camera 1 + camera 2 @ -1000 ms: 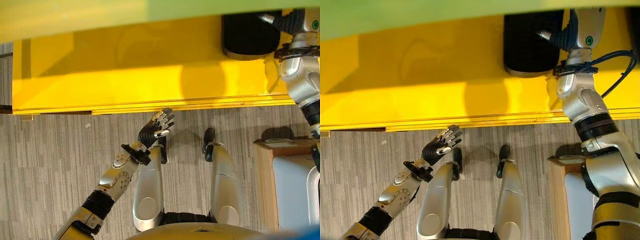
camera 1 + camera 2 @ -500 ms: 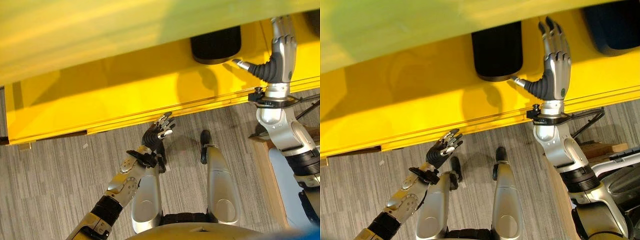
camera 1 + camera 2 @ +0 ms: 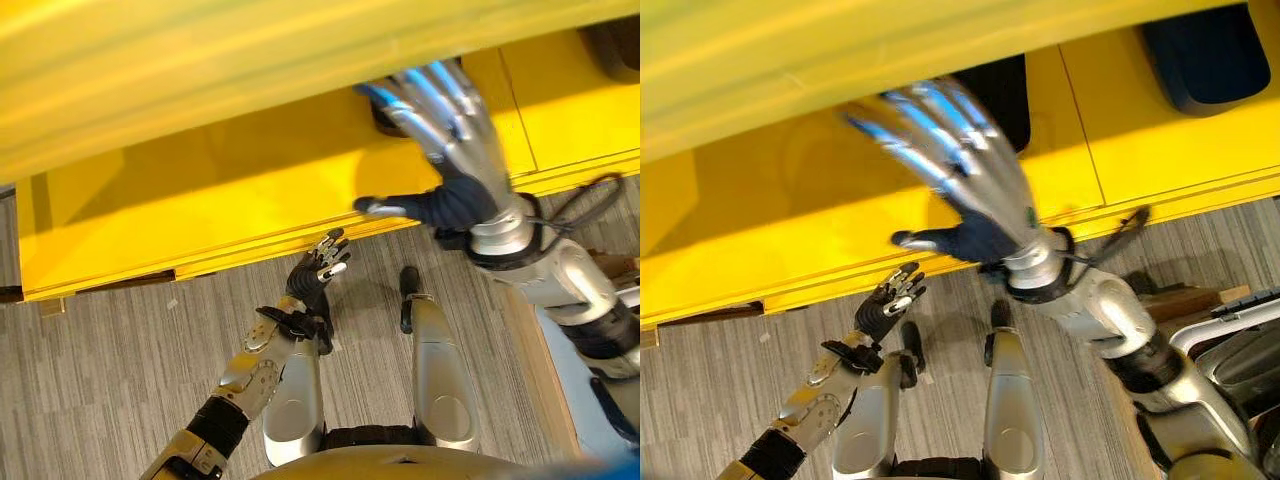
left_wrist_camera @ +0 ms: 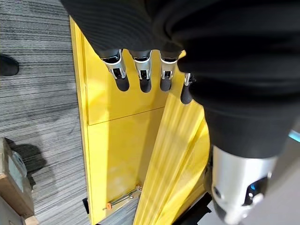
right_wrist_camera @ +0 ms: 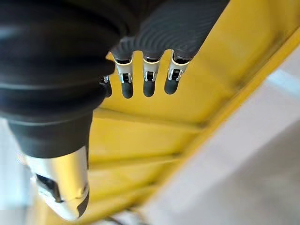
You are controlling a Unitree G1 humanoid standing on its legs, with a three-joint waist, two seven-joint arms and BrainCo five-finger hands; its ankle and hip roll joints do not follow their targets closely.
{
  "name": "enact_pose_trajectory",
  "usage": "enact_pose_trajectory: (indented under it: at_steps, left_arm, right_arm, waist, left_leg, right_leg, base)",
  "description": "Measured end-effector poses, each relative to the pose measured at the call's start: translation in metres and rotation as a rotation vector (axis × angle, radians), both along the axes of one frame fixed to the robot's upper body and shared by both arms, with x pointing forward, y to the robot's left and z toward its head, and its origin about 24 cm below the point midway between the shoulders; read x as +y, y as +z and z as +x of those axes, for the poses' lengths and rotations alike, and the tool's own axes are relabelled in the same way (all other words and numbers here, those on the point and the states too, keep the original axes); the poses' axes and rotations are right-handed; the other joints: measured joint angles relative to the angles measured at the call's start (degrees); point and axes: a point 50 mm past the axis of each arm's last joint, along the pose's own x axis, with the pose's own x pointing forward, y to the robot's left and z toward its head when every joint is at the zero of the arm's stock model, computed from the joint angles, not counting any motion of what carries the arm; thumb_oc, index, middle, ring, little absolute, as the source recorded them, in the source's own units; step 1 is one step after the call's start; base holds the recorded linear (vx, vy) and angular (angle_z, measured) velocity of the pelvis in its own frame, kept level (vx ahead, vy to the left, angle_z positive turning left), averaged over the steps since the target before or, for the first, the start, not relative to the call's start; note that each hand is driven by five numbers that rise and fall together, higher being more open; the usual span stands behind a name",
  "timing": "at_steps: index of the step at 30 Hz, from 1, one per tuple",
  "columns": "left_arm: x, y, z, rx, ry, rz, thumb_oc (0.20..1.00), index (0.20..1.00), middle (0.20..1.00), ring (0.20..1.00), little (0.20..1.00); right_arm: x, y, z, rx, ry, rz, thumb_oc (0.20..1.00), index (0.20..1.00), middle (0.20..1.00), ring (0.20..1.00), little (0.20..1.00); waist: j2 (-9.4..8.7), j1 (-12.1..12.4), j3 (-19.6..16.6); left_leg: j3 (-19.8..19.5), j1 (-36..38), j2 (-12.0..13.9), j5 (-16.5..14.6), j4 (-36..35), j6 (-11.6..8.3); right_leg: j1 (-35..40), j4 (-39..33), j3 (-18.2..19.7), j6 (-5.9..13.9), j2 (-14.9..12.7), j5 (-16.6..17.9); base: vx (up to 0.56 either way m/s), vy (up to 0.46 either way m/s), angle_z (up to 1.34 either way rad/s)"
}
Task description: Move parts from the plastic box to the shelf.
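The right hand (image 3: 980, 215) is swinging back from the dark part (image 3: 1002, 88) now lying on the yellow shelf (image 3: 250, 190), fingers spread and empty above the shelf's front edge. The left hand (image 3: 315, 272) is hovering just below that edge as before, fingers relaxed, holding nothing.

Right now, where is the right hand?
The right hand is raised, open and empty, over the front edge of the yellow shelf, fingers near the centre in the left eye view and left of centre in the right, just before a black part.
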Motion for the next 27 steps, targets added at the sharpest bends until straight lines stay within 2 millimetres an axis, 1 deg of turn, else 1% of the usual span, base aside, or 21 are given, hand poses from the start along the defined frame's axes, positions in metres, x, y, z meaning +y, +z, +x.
enact_pose_trajectory:
  at_steps: [3, 4, 8, 12, 13, 15, 16, 17, 18, 19, 21, 25, 27]
  left_arm:
    - [0.001, 0.003, 0.0, -0.007, 0.028, -0.002, 1.0, 1.0, 1.0, 1.0, 1.0]
    - [0.002, 0.003, 0.0, -0.008, 0.037, -0.002, 1.0, 1.0, 1.0, 1.0, 1.0]
    - [0.007, 0.007, 0.001, -0.005, 0.112, -0.004, 1.0, 1.0, 1.0, 1.0, 1.0]
    - [0.011, 0.008, 0.0, -0.012, 0.131, -0.006, 1.0, 1.0, 1.0, 1.0, 1.0]
    - [0.011, 0.01, -0.001, -0.022, 0.13, -0.002, 1.0, 1.0, 1.0, 1.0, 1.0]
    - [0.012, 0.013, -0.003, -0.035, 0.132, 0.001, 1.0, 1.0, 1.0, 1.0, 1.0]
    - [0.012, 0.015, -0.004, -0.041, 0.137, -0.002, 1.0, 1.0, 1.0, 1.0, 1.0]
    - [0.015, 0.017, -0.009, -0.051, 0.171, -0.014, 1.0, 1.0, 1.0, 1.0, 1.0]
    - [0.016, 0.018, -0.009, -0.056, 0.175, -0.017, 1.0, 1.0, 1.0, 1.0, 1.0]
    - [0.017, 0.018, -0.008, -0.057, 0.181, -0.016, 1.0, 1.0, 1.0, 1.0, 1.0]
    - [0.017, 0.019, -0.008, -0.057, 0.186, -0.016, 1.0, 1.0, 1.0, 1.0, 1.0]
    - [0.017, 0.019, -0.008, -0.055, 0.19, -0.015, 1.0, 1.0, 1.0, 1.0, 1.0]
    - [0.017, 0.019, -0.006, -0.052, 0.187, -0.009, 1.0, 1.0, 1.0, 1.0, 1.0]
  right_arm:
    - [0.007, 0.0, 0.003, 0.113, 0.054, -0.037, 1.0, 1.0, 1.0, 1.0, 1.0]
    - [0.01, -0.001, 0.006, 0.182, 0.061, -0.048, 1.0, 1.0, 1.0, 1.0, 1.0]
    - [0.025, -0.01, 0.011, 0.346, 0.087, -0.101, 1.0, 1.0, 1.0, 1.0, 1.0]
    - [0.03, -0.018, 0.018, 0.447, 0.049, -0.192, 1.0, 1.0, 1.0, 1.0, 1.0]
    - [0.031, -0.024, 0.021, 0.521, 0.048, -0.211, 1.0, 1.0, 1.0, 1.0, 1.0]
    - [0.031, -0.032, 0.026, 0.594, 0.027, -0.231, 1.0, 1.0, 1.0, 1.0, 1.0]
    - [0.03, -0.033, 0.029, 0.628, 0.022, -0.216, 1.0, 1.0, 1.0, 1.0, 1.0]
    - [0.026, -0.038, 0.041, 0.703, -0.022, -0.143, 1.0, 1.0, 1.0, 1.0, 1.0]
    - [0.024, -0.038, 0.046, 0.722, -0.04, -0.106, 1.0, 1.0, 1.0, 1.0, 1.0]
    - [0.022, -0.042, 0.06, 0.767, -0.085, -0.025, 1.0, 1.0, 1.0, 1.0, 1.0]
    - [0.02, -0.043, 0.066, 0.797, -0.116, 0.027, 1.0, 1.0, 1.0, 1.0, 1.0]
    - [0.02, -0.046, 0.07, 0.824, -0.139, 0.063, 1.0, 1.0, 1.0, 1.0, 1.0]
    - [0.017, -0.053, 0.081, 0.88, -0.186, 0.088, 1.0, 1.0, 1.0, 1.0, 1.0]
  waist:
    - [0.21, 1.5, 0.06]
    - [0.38, 2.24, 0.12]
    - [0.72, 2.61, 0.07]
    - [0.73, 3.32, 0.07]
    - [0.73, 3.8, 0.07]
    - [0.73, 4.36, 0.07]
    - [0.74, 4.69, 0.08]
    - [0.73, 5.04, 0.07]
    - [0.73, 5.39, 0.07]
    - [0.73, 5.73, 0.07]
    - [0.73, 5.67, 0.07]
    - [0.76, 5.65, 0.07]
    - [0.82, 5.71, 0.06]
  left_leg:
    - [-0.71, -0.35, -0.46, 0.42, -0.27, 0.08]
    - [-0.88, -0.52, -0.69, 0.44, -0.25, 0.12]
    - [-1.41, -0.62, -1.41, 0.49, -0.23, 0.21]
    - [-2.4, -0.56, -1.32, 0.86, -0.28, -0.15]
    - [-2.52, -0.55, -1.25, 0.99, -0.43, -0.26]
    - [-2.82, -0.56, -1.14, 1.11, -0.51, -0.27]
    - [-2.96, -0.54, -1.15, 1.24, -0.65, -0.31]
    - [-3.67, -0.29, -1.21, 1.56, -1.4, -0.09]
    - [-3.75, -0.31, -1.2, 1.62, -1.43, -0.12]
    - [-3.89, -0.35, -1.18, 1.67, -1.39, -0.18]
    - [-3.89, -0.4, -1.23, 1.68, -1.39, -0.17]
    - [-3.88, -0.53, -1.26, 1.68, -1.39, -0.17]
    - [-3.96, -0.63, -1.32, 1.68, -1.4, -0.16]
  right_leg:
    - [-0.01, 0.03, -0.63, -0.01, -0.54, -0.04]
    - [-0.01, 0.05, -0.78, 0.04, -0.85, -0.07]
    - [0.11, 0.62, -1.38, 0.35, -1.64, -0.35]
    - [0.8, 0.47, -2.28, 0.33, -1.7, -0.38]
    - [0.88, 0.23, -2.66, 0.29, -1.65, -0.4]
    - [1.1, 0.16, -3.03, 0.18, -1.61, -0.41]
    - [1.19, 0.19, -3.12, 0.15, -1.64, -0.43]
    - [1.77, -0.14, -3.75, 0.05, -1.74, -0.49]
    - [1.72, -0.13, -3.83, -0.04, -1.75, -0.55]
    - [1.67, 0.03, -3.91, -0.21, -1.75, -0.68]
    - [1.64, 0.02, -3.91, -0.18, -1.82, -0.69]
    - [1.53, 0.05, -3.9, -0.16, -1.85, -0.71]
    - [1.41, 0.19, -3.91, -0.16, -1.88, -0.79]
  base:
    - [-0.01, 0.016, 0.15]
    - [0.01, 0.029, 0.12]
    - [0.03, 0.003, 0.1]
    - [0.0, -0.049, 0.12]
    - [0.0, -0.04, 0.05]
    - [0.0, -0.055, 0.06]
    - [-0.02, -0.054, 0.18]
    - [-0.02, -0.034, 0.16]
    - [-0.02, -0.007, 0.16]
    - [-0.01, 0.013, 0.03]
    - [0.0, 0.0, 0.0]
    - [0.0, 0.0, 0.0]
    - [0.0, 0.0, 0.0]
